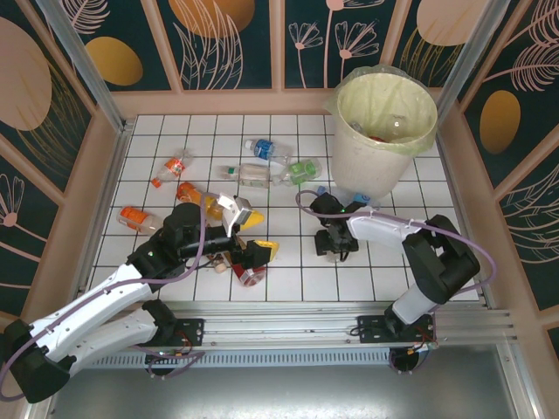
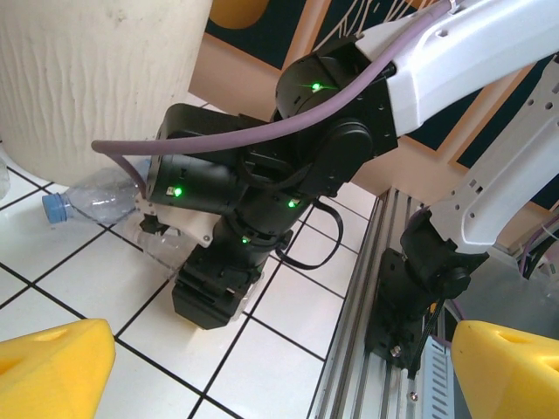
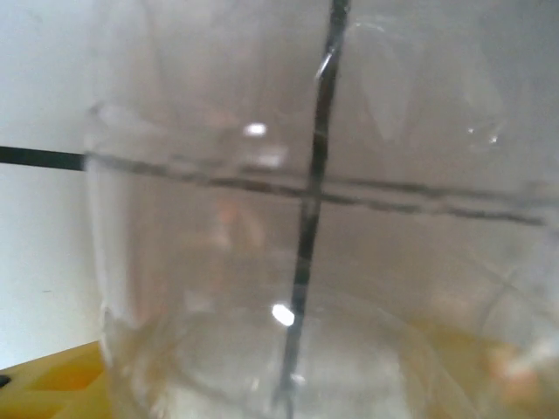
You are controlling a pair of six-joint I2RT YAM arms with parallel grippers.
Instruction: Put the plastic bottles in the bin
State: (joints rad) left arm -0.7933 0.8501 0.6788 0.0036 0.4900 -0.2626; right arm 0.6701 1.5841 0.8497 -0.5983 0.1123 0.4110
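- The clear bottle is lying on the white tiles just near of the bin, close enough for a short lift.
- My right gripper is reaching down over it; I cannot tell whether those fingers are clamping yet.
- My left gripper is hanging spread wide, holding nothing, with other bottles lying farther left.
- The bin's rim is standing high, so I am judging that a lift needs height; open room is showing above.

L arm stretched fwd, jaws wide apart; R arm folded leftward, wrist tipped down.
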